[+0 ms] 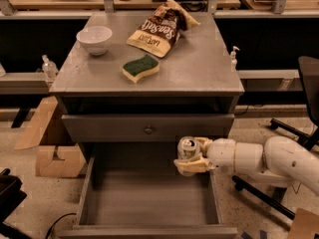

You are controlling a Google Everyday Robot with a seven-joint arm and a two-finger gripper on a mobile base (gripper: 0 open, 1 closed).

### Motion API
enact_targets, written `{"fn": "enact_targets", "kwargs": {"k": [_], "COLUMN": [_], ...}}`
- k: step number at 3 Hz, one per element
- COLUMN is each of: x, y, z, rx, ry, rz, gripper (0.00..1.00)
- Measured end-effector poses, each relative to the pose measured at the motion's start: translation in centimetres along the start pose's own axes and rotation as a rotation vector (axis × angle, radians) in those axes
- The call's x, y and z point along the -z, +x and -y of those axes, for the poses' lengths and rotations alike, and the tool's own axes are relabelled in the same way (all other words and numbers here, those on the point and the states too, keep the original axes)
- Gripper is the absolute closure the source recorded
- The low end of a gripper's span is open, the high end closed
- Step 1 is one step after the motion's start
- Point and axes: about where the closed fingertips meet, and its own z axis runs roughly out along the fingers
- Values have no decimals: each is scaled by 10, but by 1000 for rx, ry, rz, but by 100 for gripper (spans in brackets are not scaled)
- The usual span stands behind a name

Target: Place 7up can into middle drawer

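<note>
1. End effector (pixel 185 157), at the tip of a white arm (pixel 249 158) reaching in from the right, is clenched on the 7up can (pixel 188 148), with one cream finger (pixel 191 166) under the can's near side and the other at its far right side.
2. The 7up can stands roughly upright in that grasp, its shiny silver top turned up toward the camera.
3. It sits over the rear right part of the middle drawer (pixel 149 203), inside the line of the drawer's right wall and just below the closed drawer front (pixel 99 128) with the small round knob (pixel 148 129).
4. Whether the can's base touches the drawer floor cannot be told; it appears to be held above it.
5. The middle drawer is pulled out wide open toward the camera, with its grey floor bare.
6. On the grey surface (pixel 199 63) of the cabinet above lie a white bowl (pixel 94 39) at the rear left, a brown-and-yellow chip bag (pixel 159 29) at the rear centre, and a green-and-yellow sponge (pixel 141 67) nearer the front, all well apart from the can.
7. A cardboard box (pixel 50 151) stands on the floor to the left of the cabinet.
8. A small clear bottle (pixel 48 68) stands on the ledge left of the cabinet, and another (pixel 233 56) stands by its right edge.
</note>
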Motion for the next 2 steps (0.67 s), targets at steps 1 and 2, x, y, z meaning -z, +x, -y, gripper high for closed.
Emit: {"fn": "enact_targets", "kwargs": {"k": [1, 2], "x": [-8, -26], "y": [7, 19], "z": [-2, -5], "rx": [-7, -19], "ry": [-11, -35], "rz": [5, 8], "gripper": [100, 100]}}
